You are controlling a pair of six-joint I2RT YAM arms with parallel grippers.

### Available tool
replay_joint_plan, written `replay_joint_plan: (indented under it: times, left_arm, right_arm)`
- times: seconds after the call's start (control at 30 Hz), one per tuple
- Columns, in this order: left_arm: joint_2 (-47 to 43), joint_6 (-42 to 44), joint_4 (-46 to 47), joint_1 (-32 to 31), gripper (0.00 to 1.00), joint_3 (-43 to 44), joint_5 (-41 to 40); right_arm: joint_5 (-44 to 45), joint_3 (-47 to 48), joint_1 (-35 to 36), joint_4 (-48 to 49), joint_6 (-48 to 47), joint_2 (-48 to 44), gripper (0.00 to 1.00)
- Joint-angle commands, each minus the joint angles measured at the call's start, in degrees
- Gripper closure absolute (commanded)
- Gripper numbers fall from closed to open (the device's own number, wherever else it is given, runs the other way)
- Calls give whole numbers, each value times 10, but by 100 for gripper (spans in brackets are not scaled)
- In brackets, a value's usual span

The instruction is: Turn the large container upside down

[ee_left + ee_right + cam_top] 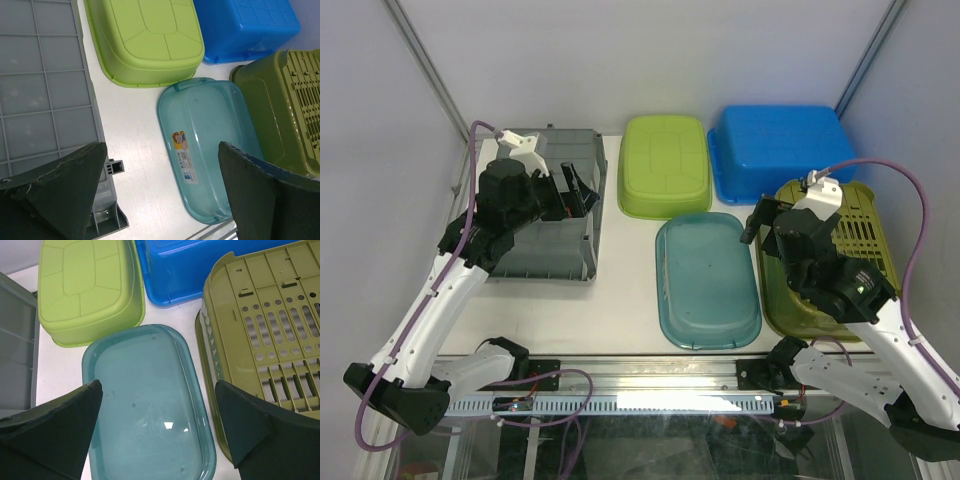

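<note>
Top view: you have five containers on the desk. The crate, grey and seemingly the largest, lies at the left with its ribbed bottom up and its left side along the desk's edge. A lime tub and a blue tub sit at the back just beside each other, both bottom up. An olive basket lies bottom up at the right, close to the wall. A teal basin sits between crate and basket, its near end close to the front edge. You cannot tell which way up it is. Your open room is the bare strip between crate and basin and a patch in front of the crate. The left pincer hangs above the crate's right part. The right pincer is above the gap between basin and basket.

Left wrist view: the left pincer is spread wide and grips nothing. A sticker on the basin reads "BASIN"; its smaller print is unreadable. The crate's gridded bottom fills the left side.

Right wrist view: the right pincer is also spread wide, with nothing in it, over the basin. The basket's slotted bottom lies just beside the basin's right rim.
</note>
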Motion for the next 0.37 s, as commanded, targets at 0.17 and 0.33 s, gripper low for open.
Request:
replay_joint_plan:
  times: [0.17,0.33]
  left_arm:
    - [-16,7,36,1,1,3,-9]
    - [-14,8,38,1,1,4,-6]
  right_arm:
    - [16,2,2,28,12,-1,1]
    - [11,1,2,30,13,1,1]
